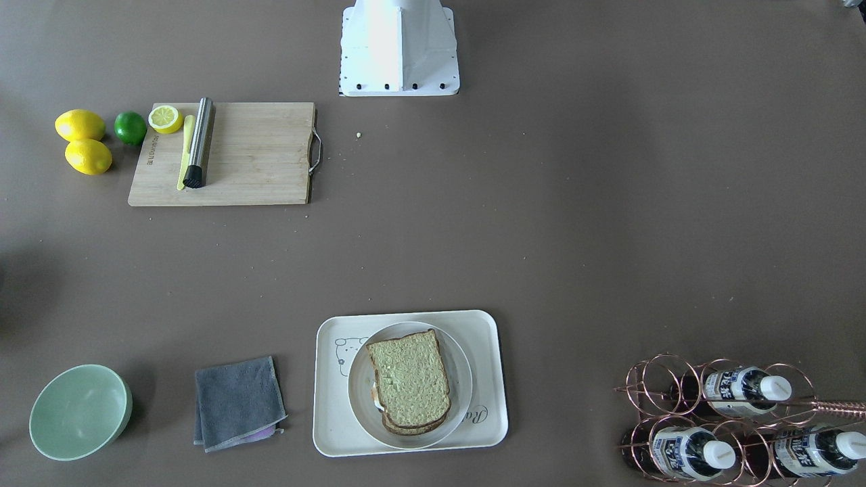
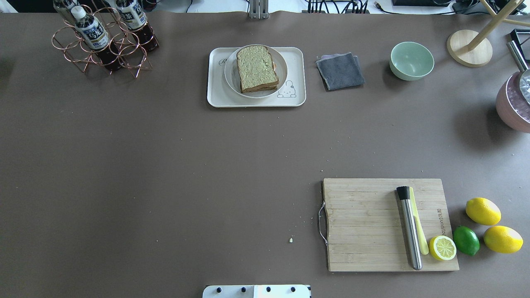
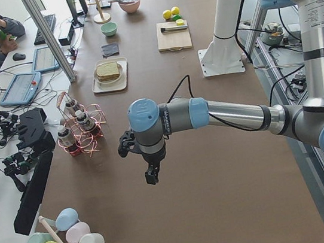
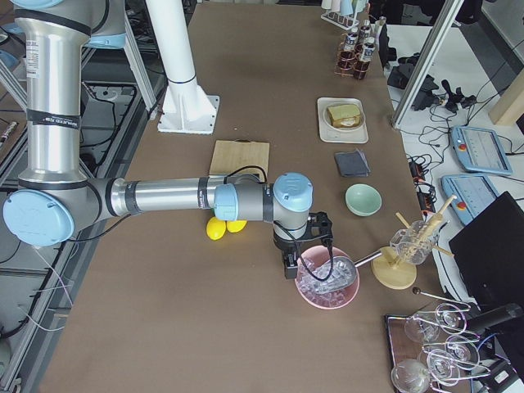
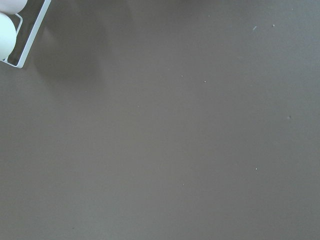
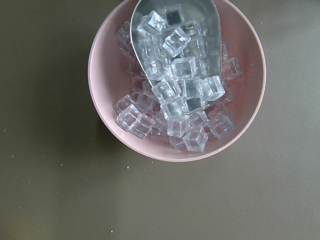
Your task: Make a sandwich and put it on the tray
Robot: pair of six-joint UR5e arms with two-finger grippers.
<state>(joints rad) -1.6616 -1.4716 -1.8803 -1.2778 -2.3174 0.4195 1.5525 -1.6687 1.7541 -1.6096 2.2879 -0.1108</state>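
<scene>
The sandwich is stacked: two bread slices with a sliver of egg showing at the edge. It lies on a round white plate that stands on the cream tray. It also shows in the overhead view on the tray. My left gripper hangs over bare table far from the tray; I cannot tell if it is open or shut. My right gripper hangs beside a pink bowl of ice; I cannot tell its state either. Neither wrist view shows fingers.
A wooden cutting board holds a steel muddler and a half lemon; two lemons and a lime lie beside it. A grey cloth, a green bowl, a bottle rack and the pink ice bowl stand around.
</scene>
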